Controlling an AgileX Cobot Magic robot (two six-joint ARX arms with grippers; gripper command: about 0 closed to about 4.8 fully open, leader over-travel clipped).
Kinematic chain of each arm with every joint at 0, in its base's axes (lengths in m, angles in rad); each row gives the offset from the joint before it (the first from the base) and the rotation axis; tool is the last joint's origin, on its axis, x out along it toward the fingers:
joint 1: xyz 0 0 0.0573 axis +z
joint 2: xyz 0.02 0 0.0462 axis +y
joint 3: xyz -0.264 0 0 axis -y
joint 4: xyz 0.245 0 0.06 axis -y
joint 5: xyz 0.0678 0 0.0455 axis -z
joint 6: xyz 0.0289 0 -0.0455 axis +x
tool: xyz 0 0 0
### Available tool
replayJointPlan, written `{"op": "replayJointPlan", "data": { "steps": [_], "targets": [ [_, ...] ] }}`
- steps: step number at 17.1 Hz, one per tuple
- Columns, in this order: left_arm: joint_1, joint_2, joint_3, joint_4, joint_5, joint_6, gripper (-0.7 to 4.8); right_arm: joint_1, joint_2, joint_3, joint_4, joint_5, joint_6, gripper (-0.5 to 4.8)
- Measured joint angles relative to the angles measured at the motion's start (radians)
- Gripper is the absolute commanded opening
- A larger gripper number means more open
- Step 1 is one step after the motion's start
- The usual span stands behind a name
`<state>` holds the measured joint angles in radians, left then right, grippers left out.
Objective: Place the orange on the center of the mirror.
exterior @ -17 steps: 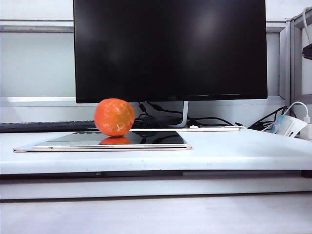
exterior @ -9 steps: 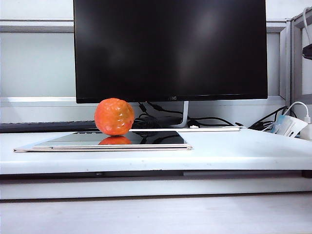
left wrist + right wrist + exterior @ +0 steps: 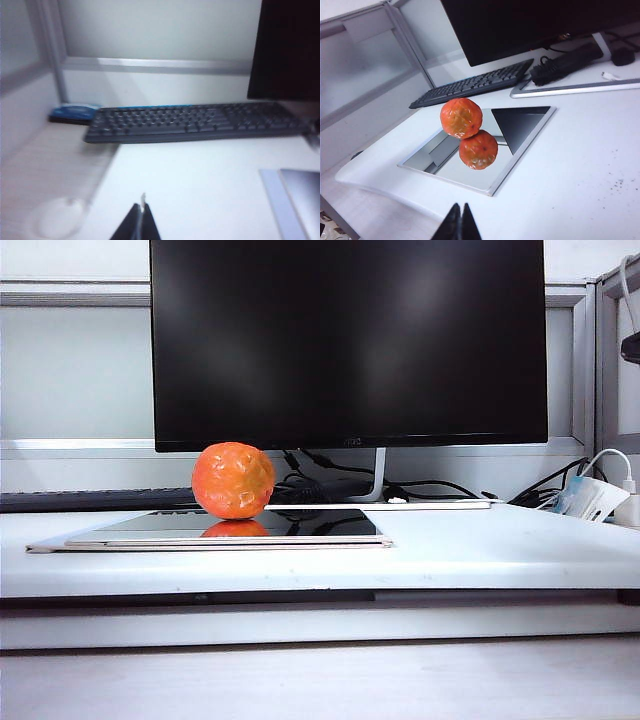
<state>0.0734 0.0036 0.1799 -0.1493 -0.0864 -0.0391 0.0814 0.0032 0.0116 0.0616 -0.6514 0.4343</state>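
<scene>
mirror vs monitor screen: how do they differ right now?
The mirror lies flat on the white desk; the monitor stands upright behind it. The mirror has a pale rim and carries the orange with its reflection; the monitor is black-framed, far larger, with nothing on it. Both are flat, glossy rectangles.

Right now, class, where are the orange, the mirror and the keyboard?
orange [image 3: 461, 117]: right wrist view, middle of its bumpy skin.
mirror [image 3: 527, 140]: right wrist view, its pale rim.
keyboard [image 3: 195, 121]: left wrist view, middle of the keys.
</scene>
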Motion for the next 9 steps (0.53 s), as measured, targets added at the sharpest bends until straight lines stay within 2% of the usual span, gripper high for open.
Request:
{"op": "replayJointPlan", "data": {
  "steps": [2, 4, 7, 9],
  "targets": [
    [0.000, 0.000, -0.098, 0.094, 0.004, -0.067, -0.05, 0.001, 0.000, 0.000, 0.000, 0.000, 0.000, 0.00],
    [0.000, 0.000, -0.136, 0.122, 0.037, -0.109, -0.05, 0.001, 0.000, 0.000, 0.000, 0.000, 0.000, 0.00],
    [0.000, 0.000, -0.164, 0.150, 0.123, -0.119, -0.05, 0.001, 0.000, 0.000, 0.000, 0.000, 0.000, 0.00],
    [0.000, 0.001, -0.172, 0.116, 0.128, -0.119, -0.05, 0.001, 0.000, 0.000, 0.000, 0.000, 0.000, 0.00]
  ]
}}
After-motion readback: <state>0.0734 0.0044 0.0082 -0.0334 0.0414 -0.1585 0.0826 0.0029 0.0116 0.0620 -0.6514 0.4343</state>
